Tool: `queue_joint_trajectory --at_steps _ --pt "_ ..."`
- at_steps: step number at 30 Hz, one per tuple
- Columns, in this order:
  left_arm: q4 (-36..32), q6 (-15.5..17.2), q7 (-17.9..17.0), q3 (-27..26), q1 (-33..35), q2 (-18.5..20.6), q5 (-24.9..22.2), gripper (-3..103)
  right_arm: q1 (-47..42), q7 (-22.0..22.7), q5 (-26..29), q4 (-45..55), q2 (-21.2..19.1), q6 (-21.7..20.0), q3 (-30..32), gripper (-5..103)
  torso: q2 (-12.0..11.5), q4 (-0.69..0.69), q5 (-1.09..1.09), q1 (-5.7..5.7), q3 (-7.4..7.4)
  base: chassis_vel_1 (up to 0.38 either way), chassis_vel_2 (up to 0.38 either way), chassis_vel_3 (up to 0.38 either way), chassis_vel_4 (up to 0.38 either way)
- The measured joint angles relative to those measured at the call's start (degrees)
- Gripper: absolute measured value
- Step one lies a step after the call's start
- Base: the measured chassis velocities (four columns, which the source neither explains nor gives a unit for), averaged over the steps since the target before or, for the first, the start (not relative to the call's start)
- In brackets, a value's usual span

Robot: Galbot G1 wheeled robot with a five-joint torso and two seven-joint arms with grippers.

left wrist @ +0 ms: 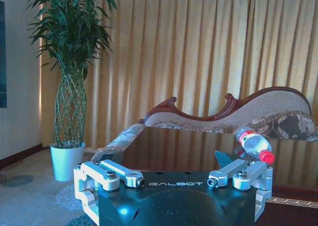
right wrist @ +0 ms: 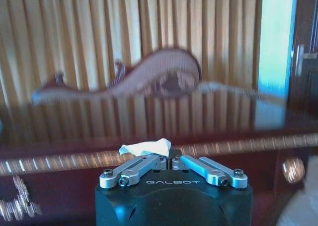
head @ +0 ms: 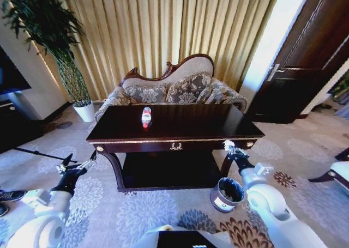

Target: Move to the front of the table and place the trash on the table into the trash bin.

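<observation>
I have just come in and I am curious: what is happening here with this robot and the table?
A two-armed robot stands in front of a dark table, clearing trash. Its right gripper is shut on a white crumpled scrap by the table's front right corner, above and just beyond the trash bin on the carpet. The left gripper is open, holding nothing, off the table's left front corner. A plastic bottle with a red cap lies on the tabletop.
</observation>
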Motion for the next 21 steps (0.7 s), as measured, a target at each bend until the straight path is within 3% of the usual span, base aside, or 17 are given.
queue_joint_trajectory --at_steps 4,6,11,21 --pt "0.1 0.0 0.0 -0.1 0.0 -0.1 -0.1 100 0.2 -1.6 -2.1 -7.5 0.9 -0.2 -0.7 1 0.0 -0.01 0.0 0.0 0.0 0.0 0.0 0.0 0.0" --pt "0.1 0.0 0.0 -0.5 0.0 -0.1 -0.5 100 2.1 -2.8 -3.3 -15.9 1.3 -0.2 -1.7 1 0.0 -0.01 0.02 -0.02 -0.01 0.0 0.0 0.0 0.0" --pt "0.1 -0.1 0.0 -0.9 0.0 0.0 -1.0 100 5.2 -3.2 -3.5 -23.4 1.5 -0.2 -3.1 1 0.0 -0.02 0.02 -0.03 -0.01 0.0 0.0 0.0 0.0" --pt "-1.1 -0.3 0.0 -1.5 1.0 -0.4 -1.5 100 18.9 -3.0 -7.1 -47.8 1.7 -0.2 -6.6 1 0.0 0.0 0.01 -0.02 -0.01 0.0 0.0 0.0 0.0"
